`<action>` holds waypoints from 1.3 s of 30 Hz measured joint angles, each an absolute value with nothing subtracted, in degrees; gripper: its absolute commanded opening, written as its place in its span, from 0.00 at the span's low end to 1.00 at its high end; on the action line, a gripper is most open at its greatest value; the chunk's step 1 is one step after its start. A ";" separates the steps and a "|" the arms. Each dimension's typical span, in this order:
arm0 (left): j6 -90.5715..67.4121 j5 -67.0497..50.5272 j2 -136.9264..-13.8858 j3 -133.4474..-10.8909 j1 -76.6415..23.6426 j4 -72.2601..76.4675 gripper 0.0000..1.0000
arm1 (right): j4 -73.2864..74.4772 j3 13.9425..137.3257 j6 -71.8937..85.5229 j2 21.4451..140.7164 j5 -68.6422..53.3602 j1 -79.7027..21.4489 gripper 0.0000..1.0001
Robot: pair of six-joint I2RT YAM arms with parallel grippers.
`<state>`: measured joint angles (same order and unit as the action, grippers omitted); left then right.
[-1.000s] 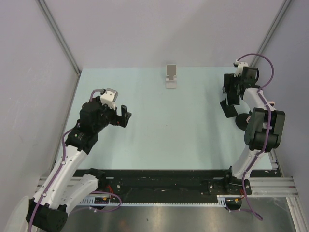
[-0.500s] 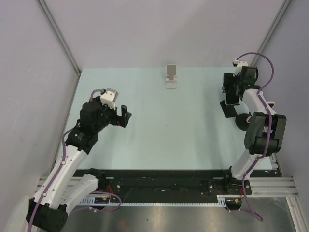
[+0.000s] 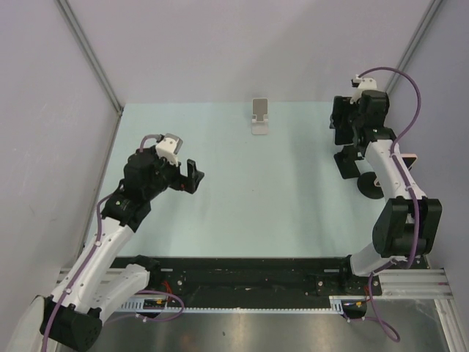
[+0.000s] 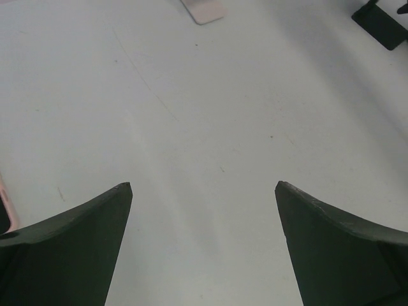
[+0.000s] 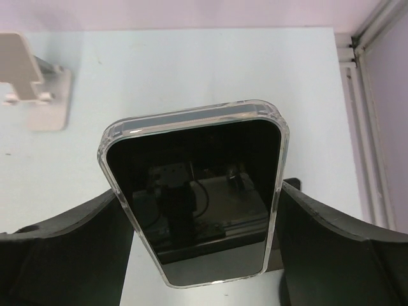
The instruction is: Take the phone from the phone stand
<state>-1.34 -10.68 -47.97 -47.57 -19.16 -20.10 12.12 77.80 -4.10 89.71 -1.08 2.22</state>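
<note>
My right gripper (image 3: pixel 344 123) is shut on the phone (image 5: pixel 194 191), a black-screened phone in a clear case. In the right wrist view the fingers (image 5: pixel 70 248) press on both long sides of it, and it hangs above the table. The black phone stand (image 3: pixel 349 163) sits on the table just near of that gripper, with no phone on it. My left gripper (image 3: pixel 192 176) is open and empty over bare table on the left; in the left wrist view (image 4: pixel 203 186) its jaws stand wide apart.
A white phone stand (image 3: pixel 259 117) stands at the far middle of the table; it also shows in the right wrist view (image 5: pixel 38 83) and the left wrist view (image 4: pixel 203 9). A round black base (image 3: pixel 368 185) sits by the right arm. Walls close the sides.
My right gripper has moved away from the black stand, towards the far side and slightly left, with the phone in it. My left gripper has shifted a little to the right.
</note>
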 measured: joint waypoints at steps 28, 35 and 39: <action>-21.32 -1.76 -69.54 -52.25 -47.83 11.35 0.92 | 19.46 73.45 25.45 77.06 5.89 -30.81 0.20; -22.48 -1.41 -75.75 -52.77 -49.52 13.06 0.78 | 19.16 70.22 28.91 73.21 3.64 -32.58 0.20; -22.68 -1.15 -77.89 -53.67 -50.00 13.67 0.56 | 18.48 68.49 30.06 72.05 2.83 -32.69 0.20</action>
